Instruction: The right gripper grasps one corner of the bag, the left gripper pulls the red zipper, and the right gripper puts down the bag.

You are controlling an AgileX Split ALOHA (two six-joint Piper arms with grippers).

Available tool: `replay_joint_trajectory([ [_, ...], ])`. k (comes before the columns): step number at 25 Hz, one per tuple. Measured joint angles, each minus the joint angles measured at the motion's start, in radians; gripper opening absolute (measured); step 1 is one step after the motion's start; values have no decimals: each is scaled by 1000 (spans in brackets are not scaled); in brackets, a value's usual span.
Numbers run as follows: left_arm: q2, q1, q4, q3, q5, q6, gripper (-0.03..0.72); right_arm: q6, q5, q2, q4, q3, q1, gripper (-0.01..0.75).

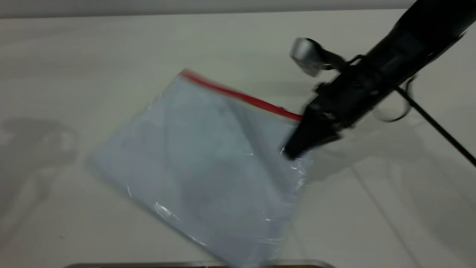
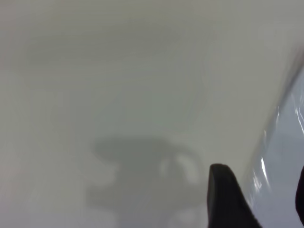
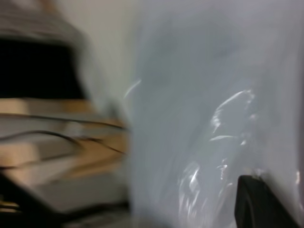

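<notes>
**Right hand pinches the bag's edge near the zip corner**

While the bag [image 1: 200,167] hangs tilted across the middle of the counter [image 1: 74,56], the right hand [image 1: 293,150] has it by the right side seam, fingers pressed together on the plastic just below the corner [image 1: 303,123] where the red zipper [image 1: 238,95] ends. That red strip runs along the far edge, slanting from upper left down to the black fingers. And the pouch looks lifted on that side, its near corner dipping toward the dark strip at the near edge of the view. Crinkled glints show on the clear seam right under the grip. The arm reaches in from the far right, a silver cylinder [image 1: 306,56] beside it and a black cable [image 1: 435,126] trailing off to the right.

Over to the right wrist view: pale plastic fills about the right half of it, one dark finger [image 3: 261,204] against the sheet, so the grip is closed on the bag.

Now the left hand [image 2: 259,199]: it shows only in its own wrist view, above bare counter at the bag's left edge. One dark finger [image 2: 225,194] sits clear at the frame edge, a sliver of the other beyond the bag's seam, a wide gap between them and nothing held. Its shadow lies on the counter beside the pouch.
</notes>
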Motion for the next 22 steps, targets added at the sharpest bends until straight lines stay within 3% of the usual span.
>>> replay_joint_trajectory([
  [3, 73, -19, -14, -11, -15, 4, 417, 33, -154, -58, 6, -40, -43, 35],
  [5, 137, -57, -15, -42, -22, 17, 417, -16, -197, -89, 83, -68, -34, 35],
  [13, 412, -227, -18, -296, -22, 214, 417, -125, -192, -104, 163, -79, 144, 34],
  [18, 583, -287, -79, -496, 152, 381, 417, -146, -222, -104, 181, -78, 165, 34],
  [22, 685, -309, -277, -626, 307, 631, 417, -162, -223, -104, 187, -78, 165, 34],
])
